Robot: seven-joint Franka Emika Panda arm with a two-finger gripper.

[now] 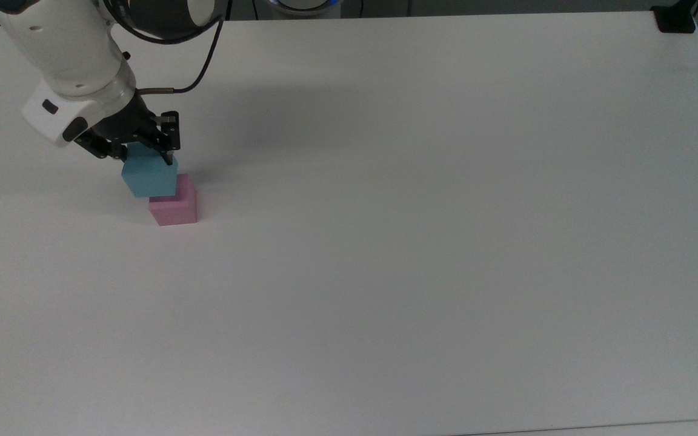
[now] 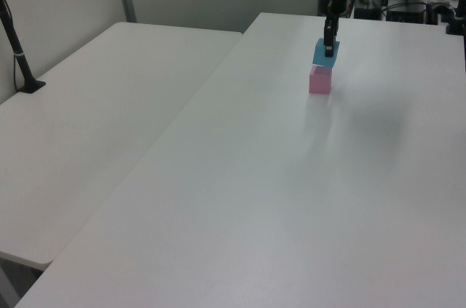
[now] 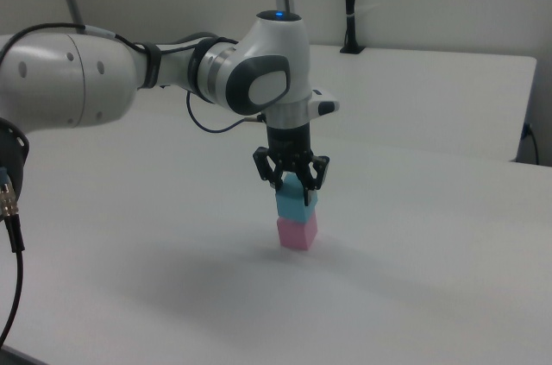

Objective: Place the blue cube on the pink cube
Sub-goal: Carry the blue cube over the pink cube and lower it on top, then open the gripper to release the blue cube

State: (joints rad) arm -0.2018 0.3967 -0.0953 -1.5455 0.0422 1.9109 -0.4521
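Observation:
My gripper [image 1: 143, 158] [image 3: 294, 189] [image 2: 328, 44] is shut on the blue cube [image 1: 148, 176] [image 3: 293, 201] [image 2: 324, 55]. The blue cube hangs directly over the pink cube [image 1: 174, 208] [image 3: 297, 232] [image 2: 319, 80], which stands on the white table [image 1: 422, 230]. In the right view the two cubes are stacked in line, the blue one turned a little against the pink one; whether they touch I cannot tell. In the top view the blue cube hides the pink cube's upper left part.
The white arm [image 1: 70, 54] [image 3: 129, 72] reaches in from the top view's upper left. A black mount [image 1: 675, 19] sits at the table's far right corner. A second white table [image 2: 95, 119] adjoins at the left view's left, with a black post [image 2: 20, 60] on it.

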